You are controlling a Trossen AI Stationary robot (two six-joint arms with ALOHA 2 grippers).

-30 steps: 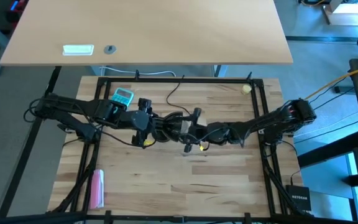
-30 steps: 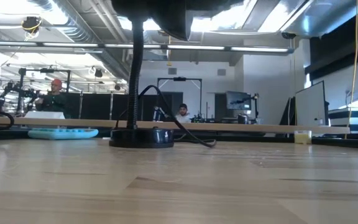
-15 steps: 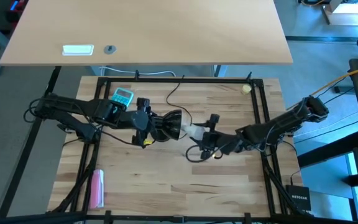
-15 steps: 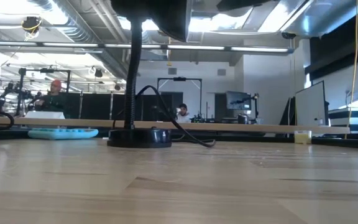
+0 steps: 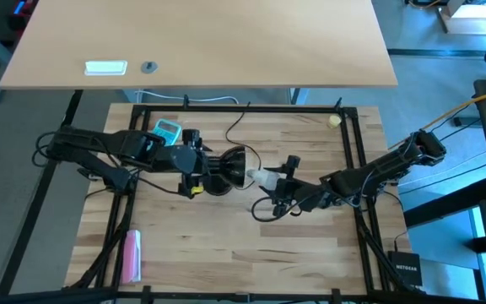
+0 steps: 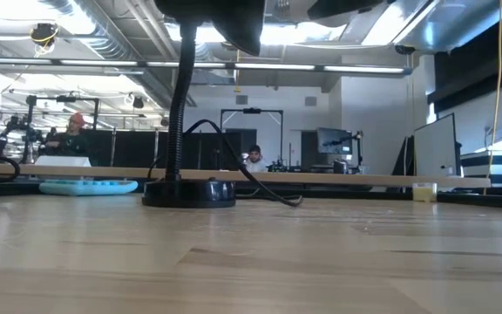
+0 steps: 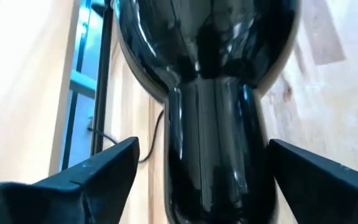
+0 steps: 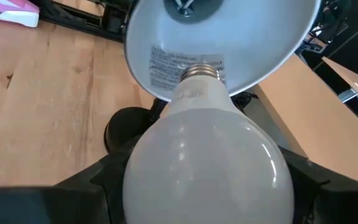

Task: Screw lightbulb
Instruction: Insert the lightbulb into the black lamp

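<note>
Gripping the lightbulb [image 8: 205, 165], right end effector [image 8: 204, 186] faces lampshade label [image 8: 166, 67], unreadable; left end effector [image 7: 197, 168] open

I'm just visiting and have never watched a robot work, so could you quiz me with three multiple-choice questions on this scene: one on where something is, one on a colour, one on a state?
1. Where is the small pale yellow ball?
A. at the far right corner of the wooden table
B. inside the lamp shade
C. in the left gripper

2. What colour is the inside of the black lamp's shade?
A. red
B. white
C. green

3. What is the state of the white frosted pear-shaped lightbulb?
A. lying loose on the table
B. fully seated in the socket
C. held between the right gripper's fingers, its screw base pointing at the shade

Answers: 1 A, the high view shows the ball by the far right frame corner. 2 B, the right wrist view looks into a white interior. 3 C, dark fingers flank the lightbulb and its metal threads still show outside the socket.
</note>
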